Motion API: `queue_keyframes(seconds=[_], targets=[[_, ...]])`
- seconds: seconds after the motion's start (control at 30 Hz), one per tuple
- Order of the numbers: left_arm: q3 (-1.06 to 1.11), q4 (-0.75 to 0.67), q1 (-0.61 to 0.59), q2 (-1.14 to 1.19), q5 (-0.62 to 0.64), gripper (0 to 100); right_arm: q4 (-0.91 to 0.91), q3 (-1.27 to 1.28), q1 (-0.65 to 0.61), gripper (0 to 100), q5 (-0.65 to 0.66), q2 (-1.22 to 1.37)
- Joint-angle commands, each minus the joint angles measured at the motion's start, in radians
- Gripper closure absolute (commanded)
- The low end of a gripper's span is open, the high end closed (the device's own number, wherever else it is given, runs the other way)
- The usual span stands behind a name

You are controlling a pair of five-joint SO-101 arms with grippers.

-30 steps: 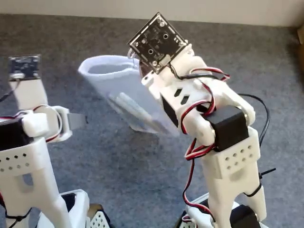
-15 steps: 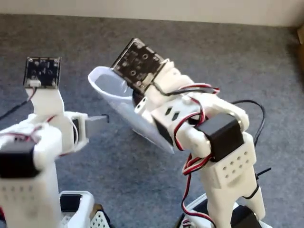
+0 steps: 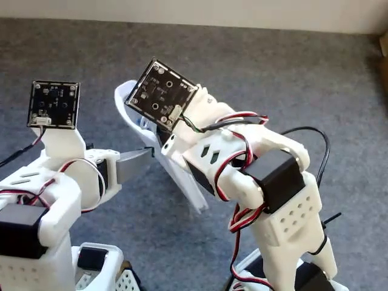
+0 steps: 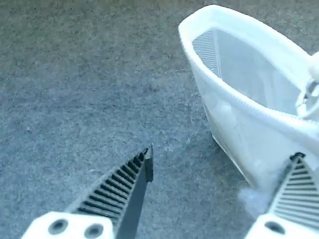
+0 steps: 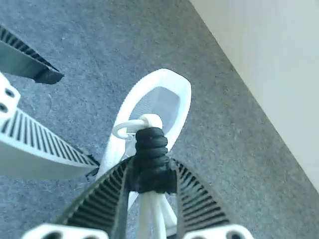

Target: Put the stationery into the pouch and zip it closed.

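Gaping white pouch (image 4: 249, 89) — clamped in right claw (image 5: 151, 172); left claw (image 4: 223, 152) spread wide beside it.

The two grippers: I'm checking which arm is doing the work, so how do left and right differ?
The left gripper has its fingers spread wide, empty; the right gripper is shut on a black ribbed piece at the end of the pouch. The left gripper sits beside the pouch's wall; the right gripper holds the pouch tilted, mouth open. Both have ribbed fingers over grey carpet.
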Motion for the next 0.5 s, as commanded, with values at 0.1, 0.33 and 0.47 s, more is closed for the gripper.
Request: queue_keyframes(seconds=[0.1, 0.33, 0.47], targets=[[-0.051, -0.012, 0.102, -0.131, 0.015, 62, -0.038, -0.051, -0.013, 99.3, -0.005, -0.007], [0.002, -0.02, 0.18, -0.188, 0.017, 62, -0.07, -0.048, -0.015, 99.3, -0.011, -0.007], [0.105, -0.069, 0.174, -0.196, 0.017, 62, -0.061, -0.048, -0.067, 99.3, -0.011, -0.007]])
